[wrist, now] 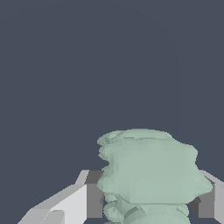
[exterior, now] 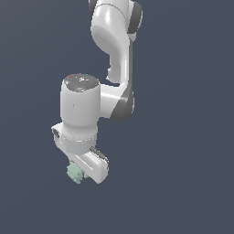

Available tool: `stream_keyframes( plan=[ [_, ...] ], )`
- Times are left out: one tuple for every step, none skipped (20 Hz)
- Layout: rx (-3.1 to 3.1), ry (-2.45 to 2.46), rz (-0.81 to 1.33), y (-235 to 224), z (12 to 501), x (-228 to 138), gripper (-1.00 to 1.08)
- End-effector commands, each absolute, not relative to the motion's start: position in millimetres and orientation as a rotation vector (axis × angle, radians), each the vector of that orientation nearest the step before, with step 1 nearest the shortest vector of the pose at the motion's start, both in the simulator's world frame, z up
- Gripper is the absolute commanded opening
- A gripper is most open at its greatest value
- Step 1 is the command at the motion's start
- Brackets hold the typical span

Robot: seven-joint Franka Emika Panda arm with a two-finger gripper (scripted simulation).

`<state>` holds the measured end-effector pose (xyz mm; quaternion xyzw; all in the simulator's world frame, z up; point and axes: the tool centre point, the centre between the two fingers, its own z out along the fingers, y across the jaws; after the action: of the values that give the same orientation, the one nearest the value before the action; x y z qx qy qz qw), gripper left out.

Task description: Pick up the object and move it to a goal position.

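White two-finger gripper is clamped on the small pale mint-green lumpy object, pads pressed to its ridged sides. Transport step, I'd judge: next, carry steadily to the goal.

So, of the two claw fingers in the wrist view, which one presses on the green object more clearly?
The finger with the wide white body beside it: its dark pad meets the mint-green object. The other finger is partly cut off at the picture's edge.
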<state>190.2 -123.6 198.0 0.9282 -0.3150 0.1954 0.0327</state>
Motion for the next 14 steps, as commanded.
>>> stream_keyframes(
  plan=[
    [2.811,-1.053,0.649,-130,213,195,-1.00],
    [2.792,-1.084,0.667,-132,219,196,-1.00],
    [2.774,-1.116,0.685,-135,225,198,-1.00],
    [2.754,-1.146,0.703,-138,231,199,-1.00],
    [2.734,-1.177,0.720,-140,237,200,-1.00],
    [2.714,-1.207,0.737,-143,243,201,-1.00],
    [2.694,-1.237,0.754,-145,248,201,-1.00],
    [2.673,-1.266,0.771,-148,254,202,-1.00],
    [2.652,-1.295,0.787,-151,260,202,-1.00],
    [2.631,-1.324,0.803,-153,266,203,-1.00],
    [2.609,-1.352,0.819,-156,272,203,-1.00],
    [2.587,-1.380,0.835,-158,277,203,-1.00],
    [2.565,-1.408,0.850,-161,283,203,-1.00],
    [2.542,-1.435,0.866,-163,289,203,-1.00]
  ],
)
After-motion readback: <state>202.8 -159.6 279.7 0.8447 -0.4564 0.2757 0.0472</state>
